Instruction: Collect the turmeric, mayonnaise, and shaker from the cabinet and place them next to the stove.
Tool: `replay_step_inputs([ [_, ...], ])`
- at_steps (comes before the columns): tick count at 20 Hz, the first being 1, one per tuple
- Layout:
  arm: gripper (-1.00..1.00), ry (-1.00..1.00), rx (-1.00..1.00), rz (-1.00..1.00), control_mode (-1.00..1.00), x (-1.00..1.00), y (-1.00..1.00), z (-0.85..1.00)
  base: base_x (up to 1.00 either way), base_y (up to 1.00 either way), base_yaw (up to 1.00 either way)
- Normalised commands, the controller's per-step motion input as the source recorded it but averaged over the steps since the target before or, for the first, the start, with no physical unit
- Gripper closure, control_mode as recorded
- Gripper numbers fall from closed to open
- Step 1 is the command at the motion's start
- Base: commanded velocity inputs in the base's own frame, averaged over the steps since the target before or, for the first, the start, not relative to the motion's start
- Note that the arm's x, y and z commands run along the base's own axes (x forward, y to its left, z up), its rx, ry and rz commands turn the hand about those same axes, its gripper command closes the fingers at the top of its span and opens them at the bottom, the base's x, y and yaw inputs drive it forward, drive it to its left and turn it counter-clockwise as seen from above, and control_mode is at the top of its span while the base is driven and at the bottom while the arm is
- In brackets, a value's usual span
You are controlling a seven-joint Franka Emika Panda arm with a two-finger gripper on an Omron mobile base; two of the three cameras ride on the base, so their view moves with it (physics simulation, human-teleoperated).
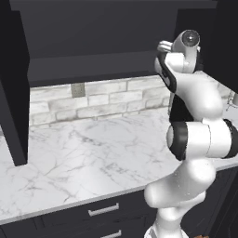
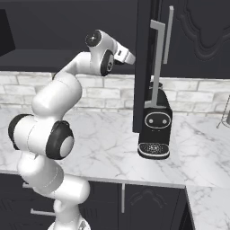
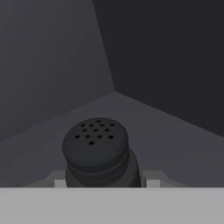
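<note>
Hand view is the one to look at: the shaker (image 3: 97,151) sits dead centre at the bottom, right between the two light pads (image 3: 60,183) of my end effector (image 3: 104,183), its perforated domed top facing the camera. So it's not off to any side of the end effector, it's straight ahead along the approach line and already in between. Its long axis stands upright on the cabinet (image 3: 166,131) shelf, with the inside corner of the cabinet further back behind it. The pads look drawn in against both flanks of the shaker, so I'd call it pinched, though the actual contact is cut off at the bottom edge.

From the left base view my arm reaches up toward the cabinet opening above the marble table (image 1: 69,158). My guess: the next bit is a straight pull back out, keeping it upright.
</note>
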Motion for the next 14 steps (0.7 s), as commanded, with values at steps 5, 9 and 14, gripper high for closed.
replay_step_inputs([
  [5,1.0,0.0,-0.09,0.04,-1.0,-0.83,0.4,0.13,0.0,0.0,0.0],
  [9,1.0,0.0,-0.12,0.08,-1.0,-0.84,0.3,0.09,0.0,0.0,0.0],
  [14,1.0,0.02,-0.16,0.15,-1.0,-0.91,0.32,0.0,0.0,0.0,0.0],
])
